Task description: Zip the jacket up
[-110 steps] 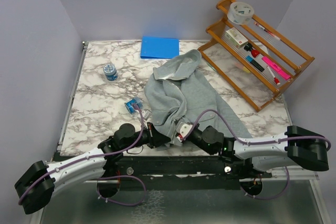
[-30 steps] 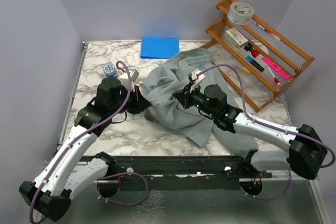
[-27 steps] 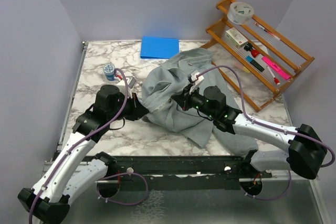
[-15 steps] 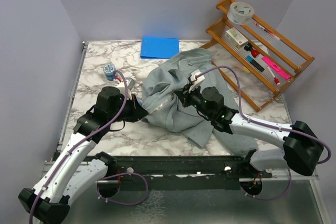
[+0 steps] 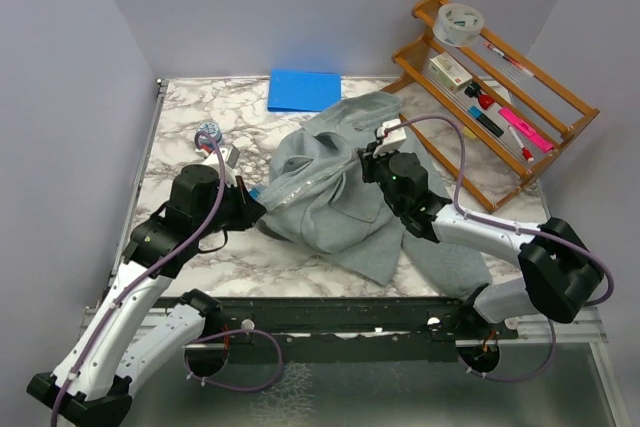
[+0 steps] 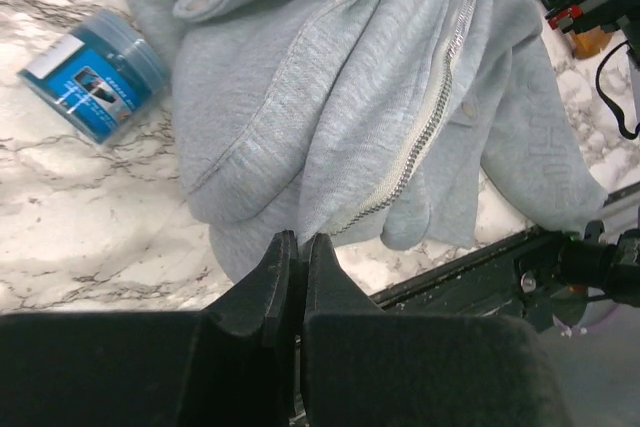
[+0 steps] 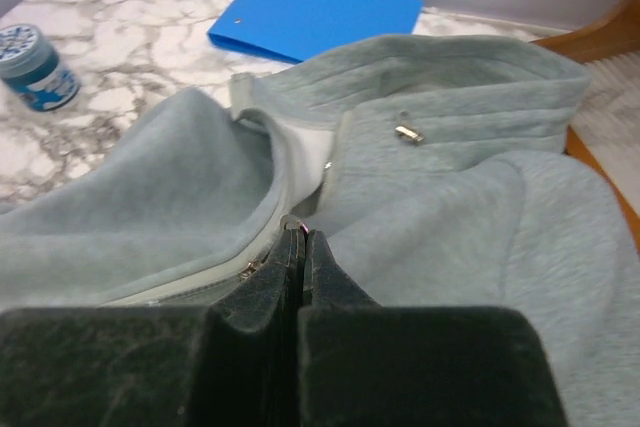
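Jacket (image 5: 330,207) edges are hidden where pinched by the closed left gripper (image 6: 297,247) and right gripper (image 7: 302,239). Its zipper (image 6: 425,127) is stretched between them, fabric crumpled.

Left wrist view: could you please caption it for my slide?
Left fingers pinch the jacket at its lower edge, zipper above, blue jar nearby.

Marble table (image 5: 232,107) holds jacket (image 5: 330,202), blue folder (image 5: 304,90), 2 blue jars (image 5: 208,131), wooden rack (image 5: 455,162).

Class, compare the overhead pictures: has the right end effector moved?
Yes. The right end effector, pinching the jacket, moved up the view toward the blue folder.
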Available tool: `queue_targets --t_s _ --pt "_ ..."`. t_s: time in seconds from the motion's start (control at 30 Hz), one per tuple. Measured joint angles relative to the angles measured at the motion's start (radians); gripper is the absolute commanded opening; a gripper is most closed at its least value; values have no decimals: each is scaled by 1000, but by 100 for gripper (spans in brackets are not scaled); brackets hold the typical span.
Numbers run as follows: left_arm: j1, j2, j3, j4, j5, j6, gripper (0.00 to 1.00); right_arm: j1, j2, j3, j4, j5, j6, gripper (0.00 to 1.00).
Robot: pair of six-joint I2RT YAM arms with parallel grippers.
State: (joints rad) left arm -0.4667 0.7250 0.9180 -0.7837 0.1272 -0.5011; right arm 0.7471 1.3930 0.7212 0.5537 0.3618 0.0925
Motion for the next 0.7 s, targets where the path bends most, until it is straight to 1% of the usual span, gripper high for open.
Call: queue_targets --t_s 0.23,0.7 --pt "0 -20 63 -68 -95 -11 0 -113 43 72 5 -36 -19 1" --pt "0 -20 151 -143 -214 -13 0 -310 142 246 -39 -143 -120 0"
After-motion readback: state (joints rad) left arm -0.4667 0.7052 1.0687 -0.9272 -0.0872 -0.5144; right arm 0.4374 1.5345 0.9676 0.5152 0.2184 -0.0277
